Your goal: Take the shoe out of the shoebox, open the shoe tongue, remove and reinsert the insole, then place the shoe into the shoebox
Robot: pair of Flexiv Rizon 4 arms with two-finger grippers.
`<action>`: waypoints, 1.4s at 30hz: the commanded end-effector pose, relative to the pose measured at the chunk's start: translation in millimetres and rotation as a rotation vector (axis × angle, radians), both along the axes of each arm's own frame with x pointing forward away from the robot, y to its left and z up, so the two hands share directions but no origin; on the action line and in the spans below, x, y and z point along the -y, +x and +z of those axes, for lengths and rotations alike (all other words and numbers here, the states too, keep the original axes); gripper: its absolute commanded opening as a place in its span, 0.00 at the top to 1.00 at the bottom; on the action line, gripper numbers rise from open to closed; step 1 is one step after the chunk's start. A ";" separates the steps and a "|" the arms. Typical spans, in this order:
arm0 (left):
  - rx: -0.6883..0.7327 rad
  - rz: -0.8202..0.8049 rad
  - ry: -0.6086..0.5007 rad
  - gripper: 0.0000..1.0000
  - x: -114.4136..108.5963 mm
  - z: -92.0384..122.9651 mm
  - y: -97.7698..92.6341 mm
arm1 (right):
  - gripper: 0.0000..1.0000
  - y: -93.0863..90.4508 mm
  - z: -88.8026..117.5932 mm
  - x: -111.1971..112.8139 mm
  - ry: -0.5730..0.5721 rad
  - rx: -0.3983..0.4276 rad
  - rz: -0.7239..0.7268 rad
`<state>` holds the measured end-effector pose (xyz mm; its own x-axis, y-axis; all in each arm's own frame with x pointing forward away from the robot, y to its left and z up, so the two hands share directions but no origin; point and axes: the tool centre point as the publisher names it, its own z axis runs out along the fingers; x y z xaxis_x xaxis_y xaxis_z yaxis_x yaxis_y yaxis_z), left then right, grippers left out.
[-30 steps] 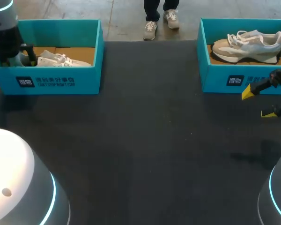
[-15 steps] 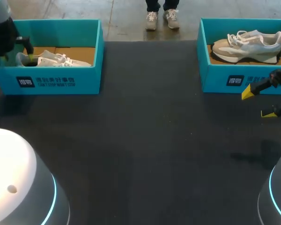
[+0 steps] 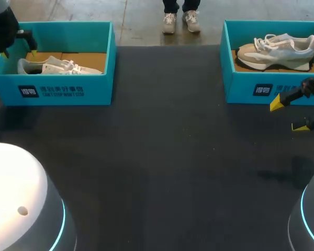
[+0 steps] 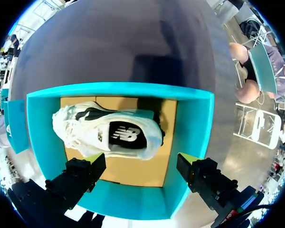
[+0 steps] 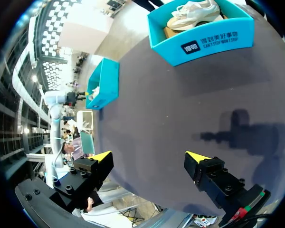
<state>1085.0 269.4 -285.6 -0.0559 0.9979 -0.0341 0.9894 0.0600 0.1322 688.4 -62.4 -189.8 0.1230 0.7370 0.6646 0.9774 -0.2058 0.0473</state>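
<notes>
**Both pincers wide and empty; white shoe lying in left shoebox**

The white shoe (image 3: pixel 57 66) is found inside the left shoebox (image 3: pixel 63 90), at the far left corner of the dark tabletop (image 3: pixel 162 157). In the left wrist view the white shoe (image 4: pixel 107 133) is seen lying on the brown cardboard floor, opening upward, with a dark insole (image 4: pixel 127 135) exposed. It is enclosed on all four sides by the teal walls of the left shoebox (image 4: pixel 40 137).

The left pincer (image 3: pixel 19 53) is held above the heel end of that box. Its fingers are spread wide and nothing is gripped. From the wrist, the left pincer (image 4: pixel 140 159) is seen clear of the shoe, which lies ahead of the fingers rather than between them. One finger (image 4: pixel 199 173) is positioned over the box's side wall.

A second box, the right shoebox (image 3: pixel 272 89), stands at the far right corner, well apart from the first. A beige shoe (image 3: pixel 277 51) is lodged in it, resting on its sole.

The right pincer (image 3: pixel 289 115) is held just in front of that box's near wall, fingers wide apart and empty. In the right wrist view the right pincer (image 5: pixel 149 156) is seen above bare tabletop, its shadow (image 5: pixel 242 128) cast on the surface ahead.
</notes>
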 end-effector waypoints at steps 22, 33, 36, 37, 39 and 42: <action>-0.053 -0.046 -0.021 0.00 16.5 94.3 -33.7 | 0.00 -0.1 -0.4 -0.9 -0.004 -0.001 -0.002; -0.056 -0.105 -0.024 0.00 25.3 107.0 -43.1 | 0.00 -0.1 -0.4 -0.9 -0.004 -0.001 -0.002; -0.056 -0.105 -0.024 0.00 25.3 107.0 -43.1 | 0.00 -0.1 -0.4 -0.9 -0.004 -0.001 -0.002; -0.056 -0.105 -0.024 0.00 25.3 107.0 -43.1 | 0.00 -0.1 -0.4 -0.9 -0.004 -0.001 -0.002; -0.056 -0.105 -0.024 0.00 25.3 107.0 -43.1 | 0.00 -0.1 -0.4 -0.9 -0.004 -0.001 -0.002; -0.056 -0.105 -0.024 0.00 25.3 107.0 -43.1 | 0.00 -0.1 -0.4 -0.9 -0.004 -0.001 -0.002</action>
<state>1044.3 244.0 -178.8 0.0455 0.9972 -0.0599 0.9966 -0.0413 0.0708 688.4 -62.4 -189.8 0.1230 0.7370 0.6646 0.9774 -0.2058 0.0474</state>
